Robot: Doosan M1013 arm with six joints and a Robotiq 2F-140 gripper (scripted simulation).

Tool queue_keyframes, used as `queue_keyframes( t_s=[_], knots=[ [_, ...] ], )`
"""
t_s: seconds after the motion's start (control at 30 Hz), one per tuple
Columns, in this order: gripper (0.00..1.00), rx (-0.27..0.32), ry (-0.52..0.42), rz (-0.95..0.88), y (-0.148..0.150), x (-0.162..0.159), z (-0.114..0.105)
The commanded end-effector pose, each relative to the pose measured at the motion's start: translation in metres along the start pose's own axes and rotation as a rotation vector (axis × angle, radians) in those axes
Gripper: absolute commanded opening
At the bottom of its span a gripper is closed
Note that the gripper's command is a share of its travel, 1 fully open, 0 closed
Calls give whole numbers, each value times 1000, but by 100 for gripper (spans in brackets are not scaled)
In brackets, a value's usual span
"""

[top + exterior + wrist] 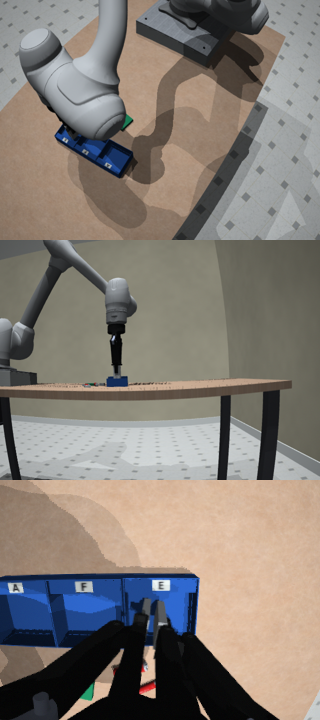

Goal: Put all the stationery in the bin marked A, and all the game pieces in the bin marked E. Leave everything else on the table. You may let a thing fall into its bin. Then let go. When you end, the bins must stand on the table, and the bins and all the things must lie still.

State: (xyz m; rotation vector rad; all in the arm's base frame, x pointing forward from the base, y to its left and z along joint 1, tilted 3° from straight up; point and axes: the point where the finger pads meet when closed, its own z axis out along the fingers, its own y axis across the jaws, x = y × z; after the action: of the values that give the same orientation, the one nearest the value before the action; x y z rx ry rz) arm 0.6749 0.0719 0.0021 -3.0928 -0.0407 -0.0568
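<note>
A blue tray of three bins lies on the table, and it also shows in the wrist view. Its labels read A, F and E. Bins A and F look empty. My gripper hangs straight down with its fingertips just above bin E, and it also shows in the side view. The fingers are shut to a narrow slit, and I can make out nothing between them. A green flat thing lies on the table behind the tray, mostly hidden by the arm. A red thing shows under my fingers.
The robot's grey base block stands at the far end of the table. Small red and green things lie to the left of the tray in the side view. The arm hides the table behind the tray.
</note>
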Motion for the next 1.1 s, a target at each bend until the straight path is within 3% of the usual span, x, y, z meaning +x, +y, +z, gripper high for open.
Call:
queue_keyframes(
  t_s=[0.0,0.73,0.9,1.07],
  knots=[
    [5,0,0,0,0,0,-5],
    [5,0,0,0,0,0,-31],
    [5,0,0,0,0,0,-50],
    [5,0,0,0,0,0,-50]
  ],
)
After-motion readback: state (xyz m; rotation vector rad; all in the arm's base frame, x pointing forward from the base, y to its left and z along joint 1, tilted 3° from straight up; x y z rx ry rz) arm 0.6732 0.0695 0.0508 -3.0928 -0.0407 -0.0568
